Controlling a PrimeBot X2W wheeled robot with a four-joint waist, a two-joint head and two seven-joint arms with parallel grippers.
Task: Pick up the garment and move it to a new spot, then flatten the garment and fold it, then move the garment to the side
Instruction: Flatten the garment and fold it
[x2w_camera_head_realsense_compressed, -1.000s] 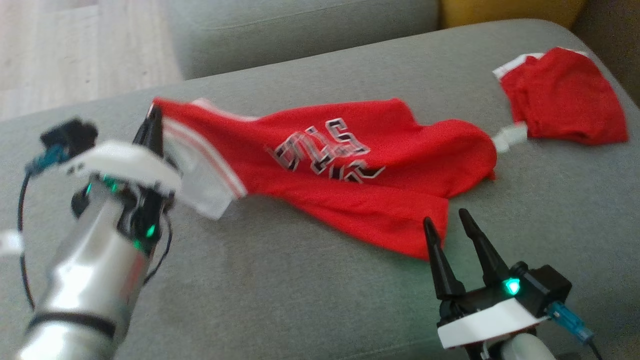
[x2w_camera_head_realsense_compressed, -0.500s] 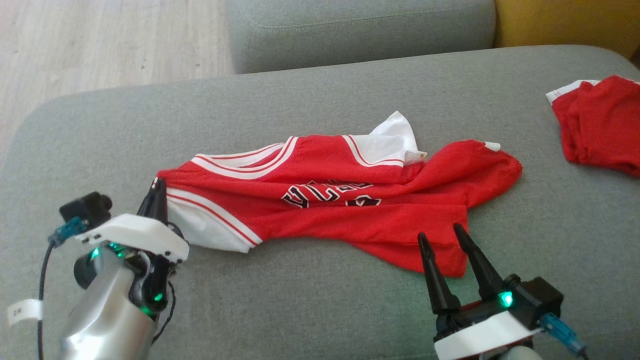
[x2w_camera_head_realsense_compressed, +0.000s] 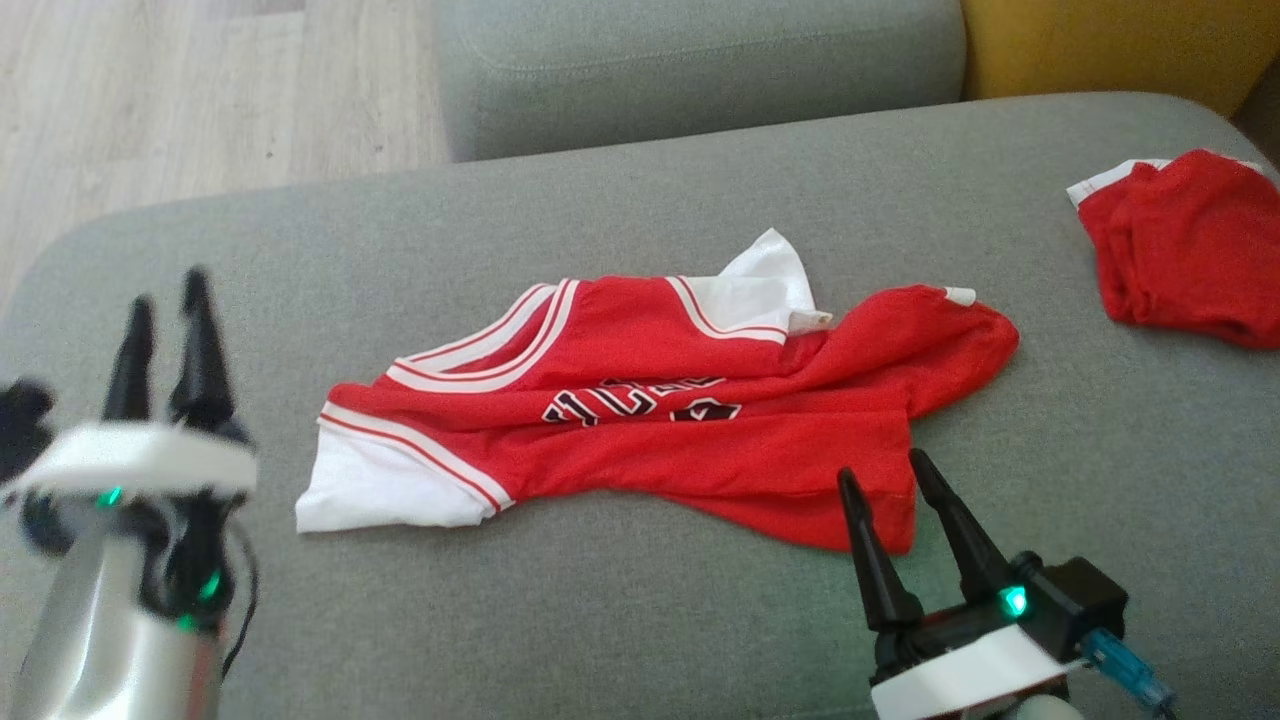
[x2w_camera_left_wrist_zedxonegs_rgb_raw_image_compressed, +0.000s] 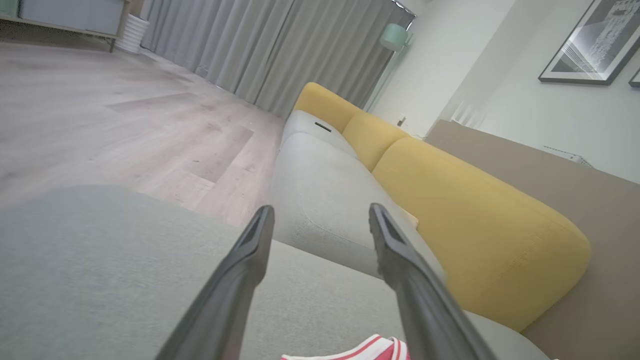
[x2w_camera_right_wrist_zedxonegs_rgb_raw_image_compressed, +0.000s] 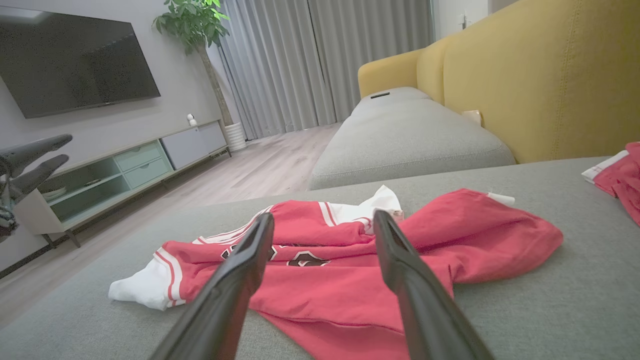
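Head view: soft, even daylight, no glare, colours a bit washed. The jersey (x2w_camera_head_realsense_compressed: 700, 440) is fairly sharp, with a thin soft shadow along its near edge on the grey seat (x2w_camera_head_realsense_compressed: 600, 620). Left gripper (x2w_camera_head_realsense_compressed: 168, 288) smeared by motion blur; right gripper (x2w_camera_head_realsense_compressed: 882, 462) crisp, its green light (x2w_camera_head_realsense_compressed: 1012, 600) glowing.

Left wrist view: bright, fingers (x2w_camera_left_wrist_zedxonegs_rgb_raw_image_compressed: 235, 280) soft, nearby grey seat (x2w_camera_left_wrist_zedxonegs_rgb_raw_image_compressed: 75, 275) smeared, straight lines bowed toward the edges.

Right wrist view: dimmer, the curtains (x2w_camera_right_wrist_zedxonegs_rgb_raw_image_compressed: 300, 60) are closed. TV (x2w_camera_right_wrist_zedxonegs_rgb_raw_image_compressed: 75, 60) dark and grainy, fingers (x2w_camera_right_wrist_zedxonegs_rgb_raw_image_compressed: 415, 300) out of focus, jersey (x2w_camera_right_wrist_zedxonegs_rgb_raw_image_compressed: 320, 280) sharp.
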